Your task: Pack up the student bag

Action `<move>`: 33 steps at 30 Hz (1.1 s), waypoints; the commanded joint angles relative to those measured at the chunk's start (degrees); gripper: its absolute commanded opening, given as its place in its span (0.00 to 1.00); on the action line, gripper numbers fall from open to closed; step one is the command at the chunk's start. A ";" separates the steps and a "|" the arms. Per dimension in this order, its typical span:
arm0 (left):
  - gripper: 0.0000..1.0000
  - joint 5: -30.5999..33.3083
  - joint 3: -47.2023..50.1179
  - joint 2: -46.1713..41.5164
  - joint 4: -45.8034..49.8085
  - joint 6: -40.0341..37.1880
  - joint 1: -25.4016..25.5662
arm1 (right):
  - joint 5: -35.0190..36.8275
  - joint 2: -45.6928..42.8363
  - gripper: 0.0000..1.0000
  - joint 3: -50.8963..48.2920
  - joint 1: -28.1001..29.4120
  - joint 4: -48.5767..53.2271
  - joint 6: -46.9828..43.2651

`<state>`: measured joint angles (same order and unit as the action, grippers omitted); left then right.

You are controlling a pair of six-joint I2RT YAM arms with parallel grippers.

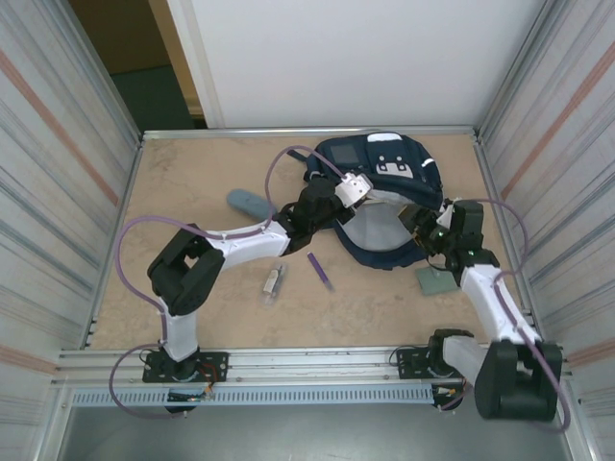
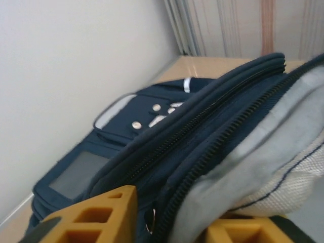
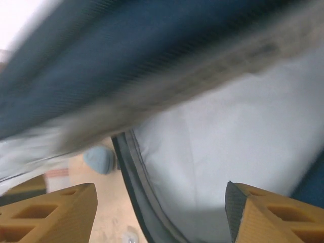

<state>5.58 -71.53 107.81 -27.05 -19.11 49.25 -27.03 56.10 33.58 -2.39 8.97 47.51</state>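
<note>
On the table (image 1: 192,182), one student bag (image 1: 384,158), one released right hand (image 1: 424,222), left hand (image 1: 363,190) grip unclear

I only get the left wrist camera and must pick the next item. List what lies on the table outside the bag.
Observer: A grey pouch lies left of the bag. A purple pen and a small white item lie nearer the arms, and a green pad is on the right.
Operator: Report the right gripper.
Observer: The right gripper is at the right side of the bag's opening. Its jaws are open, with grey lining between them.
Operator: Say which way the opening faces.
Observer: It gapes toward the arms.
</note>
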 commanded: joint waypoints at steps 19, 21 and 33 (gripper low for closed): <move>0.98 -4.47 -4.37 -10.93 40.50 20.98 -6.24 | -1.89 0.31 0.66 8.60 -0.01 26.67 -16.63; 0.99 -8.15 -10.57 -5.58 47.58 28.98 -10.27 | -0.38 2.66 0.64 8.39 0.89 25.97 -17.32; 0.84 -10.56 -26.92 16.83 50.44 50.76 -16.55 | 5.97 9.37 0.61 3.79 1.87 19.50 -15.35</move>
<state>-3.03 -94.85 122.83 21.50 21.45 33.65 -23.31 63.90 38.98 -0.91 30.65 31.68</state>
